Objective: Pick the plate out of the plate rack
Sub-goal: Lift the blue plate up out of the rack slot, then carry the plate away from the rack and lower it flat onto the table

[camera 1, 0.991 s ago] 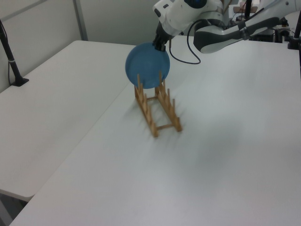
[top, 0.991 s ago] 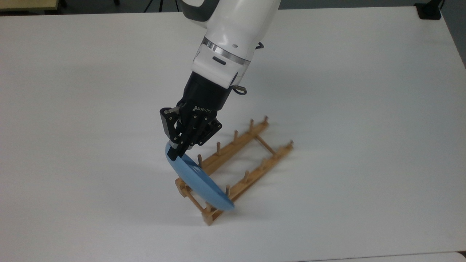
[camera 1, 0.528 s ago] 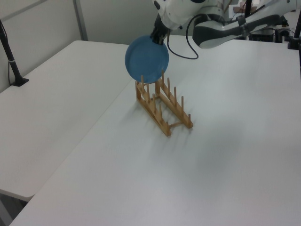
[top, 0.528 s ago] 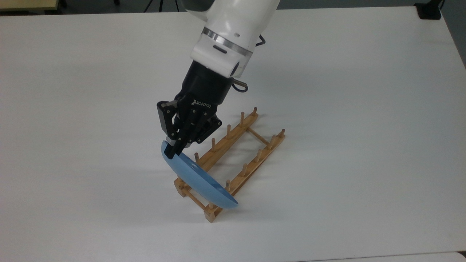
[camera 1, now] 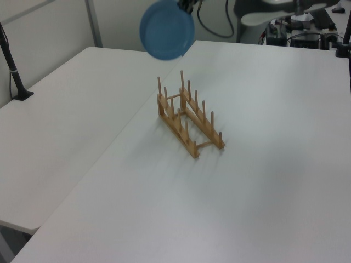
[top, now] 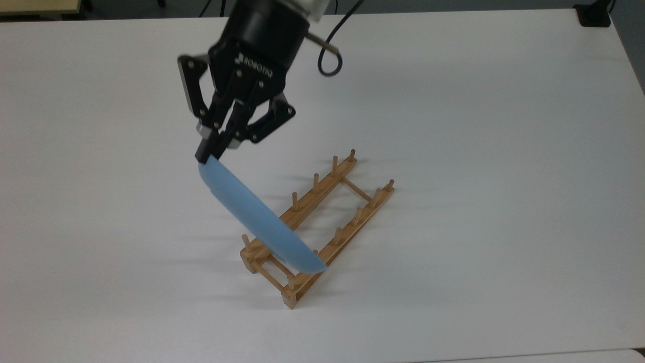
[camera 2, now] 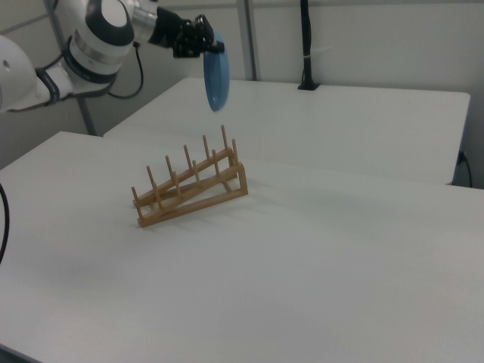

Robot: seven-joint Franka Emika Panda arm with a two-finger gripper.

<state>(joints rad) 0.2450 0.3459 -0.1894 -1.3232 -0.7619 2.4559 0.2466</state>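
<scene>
Right view: gripper [camera 2: 212,45] clamped on plate [camera 2: 216,72] rim, plate hanging edge-down, clear above rack [camera 2: 190,187]. Rack sits w/ nothing in it on table [camera 2: 363,249].

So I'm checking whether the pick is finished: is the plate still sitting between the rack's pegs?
No, in the right view the plate hangs from the gripper, clear above the plate rack.
</scene>
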